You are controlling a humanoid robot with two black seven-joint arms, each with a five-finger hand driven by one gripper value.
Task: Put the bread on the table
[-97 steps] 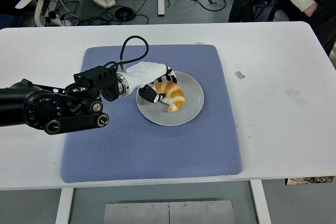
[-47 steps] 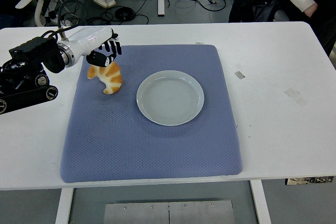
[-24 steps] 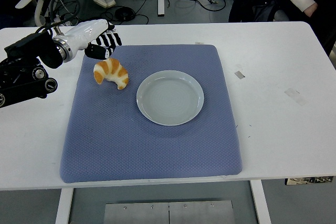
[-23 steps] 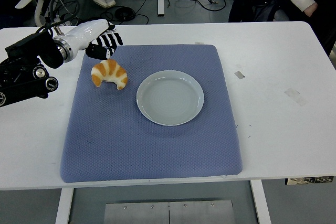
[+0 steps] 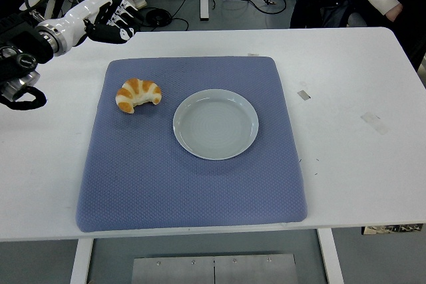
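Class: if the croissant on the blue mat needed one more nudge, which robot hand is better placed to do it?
The left robot hand: it hangs over the table's far-left corner, nearest the croissant. The right one is out of view.

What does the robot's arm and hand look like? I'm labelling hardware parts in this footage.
Only the left arm shows, at the top left. Its left hand has a glossy white shell over the back and wrist, with black fingers carrying small white markings. Behind the wrist sits a silver ring, then a bulky black forearm with round joint housings. The right arm is out of view.
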